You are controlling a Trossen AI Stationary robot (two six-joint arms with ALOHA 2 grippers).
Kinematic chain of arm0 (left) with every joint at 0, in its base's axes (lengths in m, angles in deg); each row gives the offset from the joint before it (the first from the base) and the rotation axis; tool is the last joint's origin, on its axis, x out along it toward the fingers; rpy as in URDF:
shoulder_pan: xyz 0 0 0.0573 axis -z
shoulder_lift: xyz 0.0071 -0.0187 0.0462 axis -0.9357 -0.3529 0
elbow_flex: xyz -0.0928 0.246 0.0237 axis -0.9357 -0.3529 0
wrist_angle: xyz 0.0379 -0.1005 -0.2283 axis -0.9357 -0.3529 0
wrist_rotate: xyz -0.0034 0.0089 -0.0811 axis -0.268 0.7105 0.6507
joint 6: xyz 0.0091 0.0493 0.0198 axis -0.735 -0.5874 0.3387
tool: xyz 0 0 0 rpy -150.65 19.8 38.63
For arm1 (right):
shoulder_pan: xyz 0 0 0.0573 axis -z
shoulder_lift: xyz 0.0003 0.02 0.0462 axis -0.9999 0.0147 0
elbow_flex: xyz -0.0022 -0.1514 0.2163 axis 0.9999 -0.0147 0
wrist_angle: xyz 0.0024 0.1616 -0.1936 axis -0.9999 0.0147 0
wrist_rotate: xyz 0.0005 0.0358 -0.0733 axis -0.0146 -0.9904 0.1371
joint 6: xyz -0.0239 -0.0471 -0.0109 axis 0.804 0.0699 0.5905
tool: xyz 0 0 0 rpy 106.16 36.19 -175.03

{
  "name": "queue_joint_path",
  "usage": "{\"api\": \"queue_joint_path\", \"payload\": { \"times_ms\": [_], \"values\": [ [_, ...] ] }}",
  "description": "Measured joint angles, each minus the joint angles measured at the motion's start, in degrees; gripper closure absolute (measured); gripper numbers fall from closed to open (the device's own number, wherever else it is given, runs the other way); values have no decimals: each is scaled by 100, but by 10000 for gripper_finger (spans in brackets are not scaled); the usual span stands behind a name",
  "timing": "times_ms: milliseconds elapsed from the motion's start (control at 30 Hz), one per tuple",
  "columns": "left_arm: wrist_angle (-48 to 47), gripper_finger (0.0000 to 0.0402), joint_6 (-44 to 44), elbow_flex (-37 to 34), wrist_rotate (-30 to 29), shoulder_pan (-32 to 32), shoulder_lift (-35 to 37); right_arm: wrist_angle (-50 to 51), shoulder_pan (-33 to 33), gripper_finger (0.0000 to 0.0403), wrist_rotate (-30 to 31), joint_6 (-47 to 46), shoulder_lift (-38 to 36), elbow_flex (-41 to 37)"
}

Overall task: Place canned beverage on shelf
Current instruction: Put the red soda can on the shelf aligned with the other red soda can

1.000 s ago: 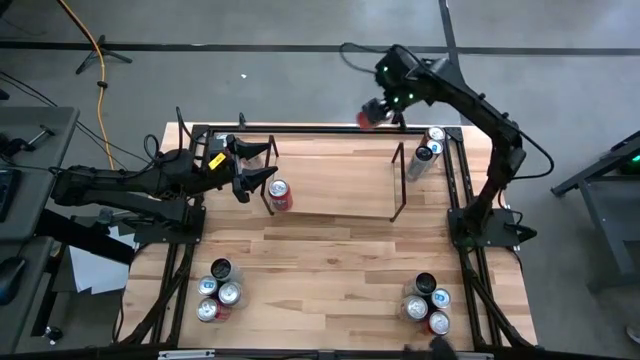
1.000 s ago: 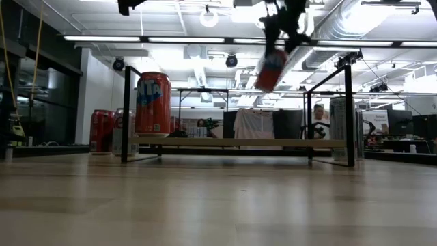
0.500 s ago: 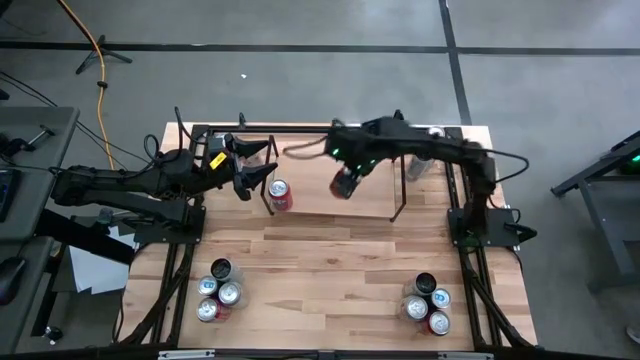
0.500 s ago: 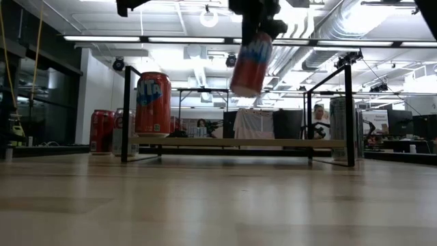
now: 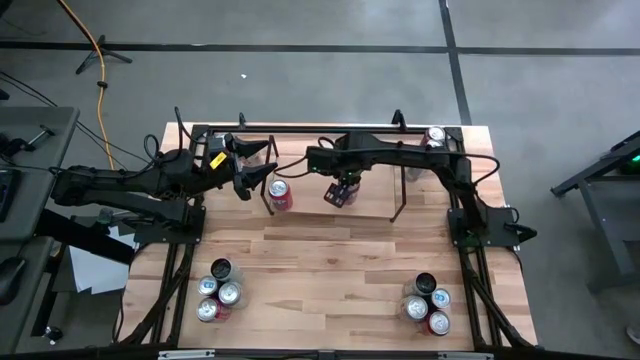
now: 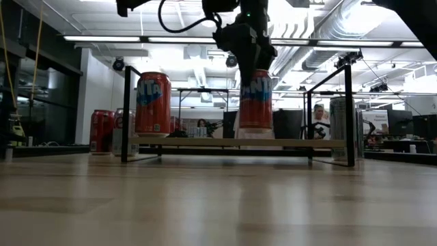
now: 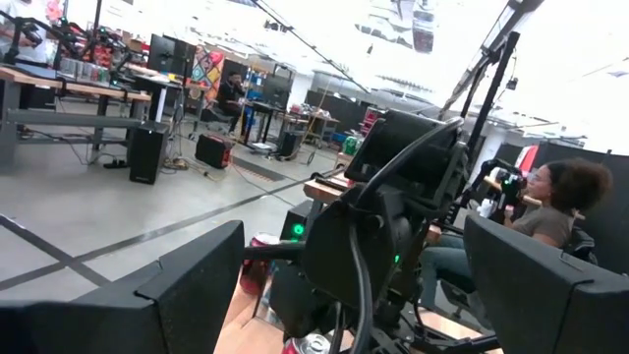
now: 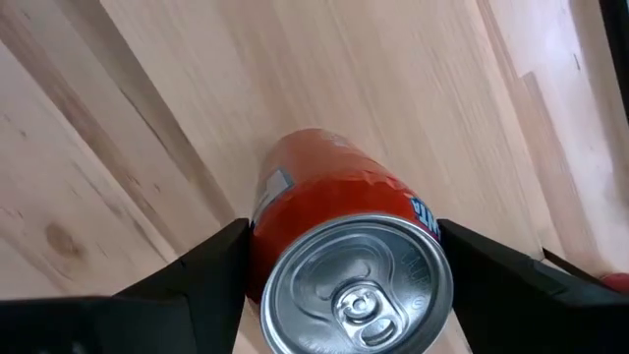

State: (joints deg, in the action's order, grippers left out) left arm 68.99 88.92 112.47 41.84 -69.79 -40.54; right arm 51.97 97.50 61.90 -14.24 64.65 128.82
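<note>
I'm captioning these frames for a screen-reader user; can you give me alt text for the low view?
The right end effector holds an upright red aluminium drink can from above, its base at the light wooden top of the low black metal-rod shelf. Another red drink can stands on the shelf toward its left end. More cans sit behind the shelf on the wooden table.
</note>
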Motion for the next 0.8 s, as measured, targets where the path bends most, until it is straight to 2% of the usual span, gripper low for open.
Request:
{"api": "queue_joint_path", "payload": {
  "times_ms": [367, 633, 800],
  "values": [
    [0, 64, 0, 2, 0, -2, 0, -98, 30, 128, -65, -113, 0, -10],
    [-2, 64, 0, 2, 0, -1, 2, -188, 108, 127, -197, -336, -31, -420],
    [0, 64, 0, 2, 0, -1, 0, -246, 108, 96, -188, -339, -33, -437]
  ]
}}
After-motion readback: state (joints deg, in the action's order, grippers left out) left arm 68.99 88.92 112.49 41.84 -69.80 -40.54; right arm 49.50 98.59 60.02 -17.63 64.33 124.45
